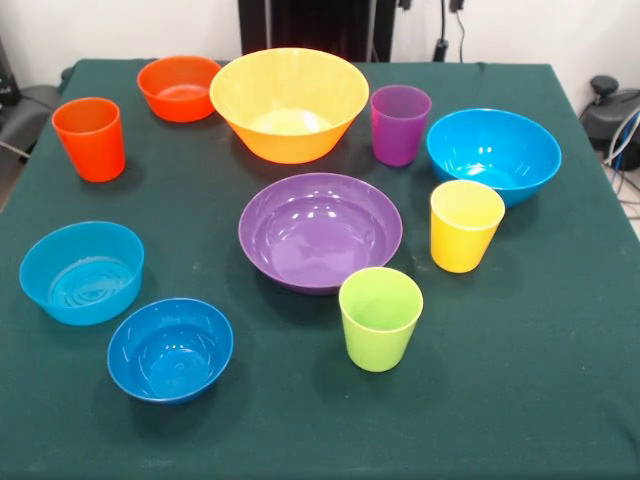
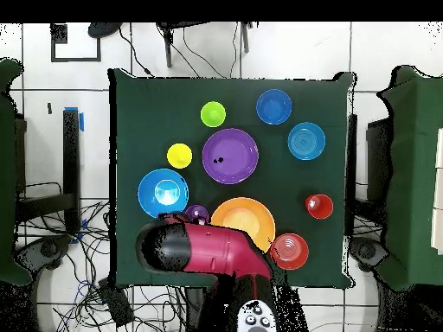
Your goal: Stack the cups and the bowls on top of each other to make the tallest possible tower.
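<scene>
All pieces stand upright and apart on the green table (image 1: 560,400); none is stacked. The orange-yellow bowl (image 1: 288,103) is at the far middle, with the small orange bowl (image 1: 180,87) and orange cup (image 1: 89,138) to its left. The purple cup (image 1: 400,124) and large blue bowl (image 1: 494,154) are to its right. The purple bowl (image 1: 320,231) is central, the yellow cup (image 1: 466,225) beside it and the lime cup (image 1: 380,318) in front. The light blue bowl (image 1: 82,272) and dark blue bowl (image 1: 170,349) are near left. Only the gripper's fingertips show, at the top edge of the front view.
The red and black arm (image 2: 208,251) lies drawn back over the table's edge at the robot's side, overlapping the purple cup (image 2: 197,213) and orange-yellow bowl (image 2: 242,220) from above. The black pedestal (image 1: 310,25) stands behind the table. Cables lie on the floor around it.
</scene>
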